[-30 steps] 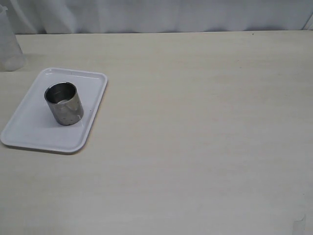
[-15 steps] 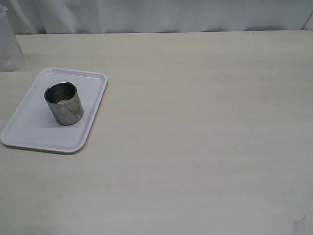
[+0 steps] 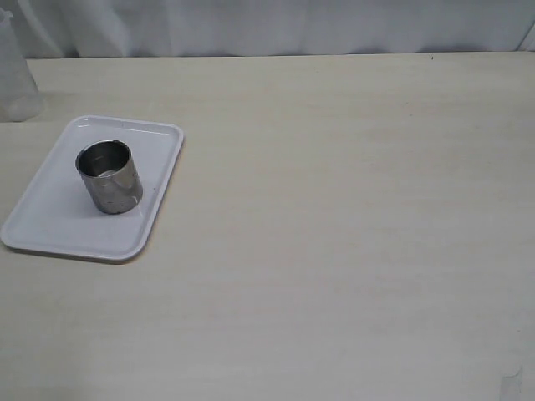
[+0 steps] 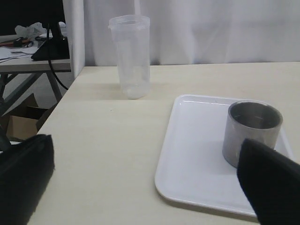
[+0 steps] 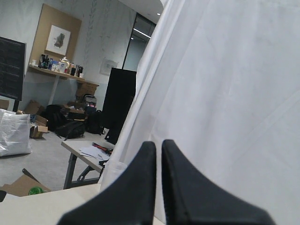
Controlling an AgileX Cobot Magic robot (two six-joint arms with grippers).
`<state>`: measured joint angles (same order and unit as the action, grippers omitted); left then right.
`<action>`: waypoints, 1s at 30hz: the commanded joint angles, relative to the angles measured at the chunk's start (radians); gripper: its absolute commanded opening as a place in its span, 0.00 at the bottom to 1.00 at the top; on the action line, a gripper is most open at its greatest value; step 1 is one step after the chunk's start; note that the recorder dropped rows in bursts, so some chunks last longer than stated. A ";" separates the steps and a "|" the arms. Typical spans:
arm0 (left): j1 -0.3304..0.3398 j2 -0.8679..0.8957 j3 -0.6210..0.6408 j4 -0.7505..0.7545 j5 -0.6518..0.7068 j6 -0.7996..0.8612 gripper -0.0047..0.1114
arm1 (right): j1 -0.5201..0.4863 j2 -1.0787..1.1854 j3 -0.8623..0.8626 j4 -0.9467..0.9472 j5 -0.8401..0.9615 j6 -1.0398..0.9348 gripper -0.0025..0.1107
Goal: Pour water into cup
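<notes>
cup (image 3: 109,177): brushed steel | tray (image 3: 55,215): glossy white plastic | table (image 3: 334,217): matt wood

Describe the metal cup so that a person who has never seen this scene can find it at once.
On the pale table, find the white rectangular tray on the left of the exterior view. The cup stands upright on it, alone. It is short, grey steel, without a handle, unlike the taller translucent beaker standing off the tray.

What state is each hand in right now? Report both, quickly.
Left hand: open, holding nothing.
Right hand: closed, holding nothing.
</notes>
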<state>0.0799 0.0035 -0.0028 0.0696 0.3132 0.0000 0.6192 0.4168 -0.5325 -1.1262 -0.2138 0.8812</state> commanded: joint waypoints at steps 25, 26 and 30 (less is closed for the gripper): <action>-0.006 -0.004 0.003 0.000 -0.002 0.007 0.33 | -0.005 -0.005 0.002 0.011 0.004 0.005 0.06; -0.006 -0.004 0.003 0.000 -0.002 0.007 0.26 | -0.005 -0.005 0.002 0.011 0.004 0.005 0.06; -0.006 -0.004 0.003 0.000 -0.002 0.007 0.04 | -0.005 -0.005 0.002 0.011 0.004 0.005 0.06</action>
<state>0.0799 0.0035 -0.0028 0.0696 0.3132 0.0054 0.6192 0.4168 -0.5325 -1.1249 -0.2138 0.8812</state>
